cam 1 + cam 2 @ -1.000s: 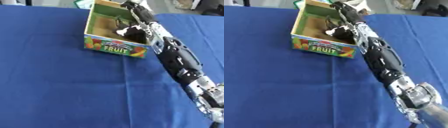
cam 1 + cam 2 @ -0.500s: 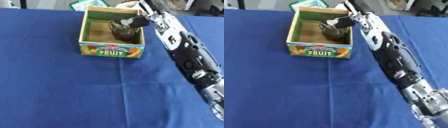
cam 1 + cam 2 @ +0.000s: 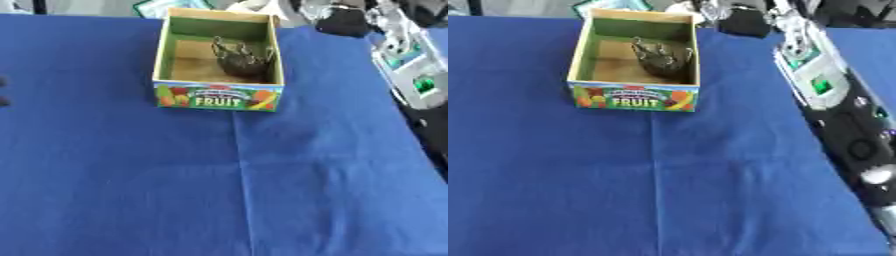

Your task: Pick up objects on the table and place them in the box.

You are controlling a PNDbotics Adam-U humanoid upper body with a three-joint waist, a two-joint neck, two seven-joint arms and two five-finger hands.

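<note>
Wooden fruit-printed box [image 3: 218,96], one only, sits open-topped on the blue-clothed desk [image 3: 175,190]. One dark, spiky-edged object [image 3: 661,59] lies inside, at its right side. Right robot hand [image 3: 741,21] hovers beyond the box's far right corner; its fingers blur, so its state is unclear.
</note>
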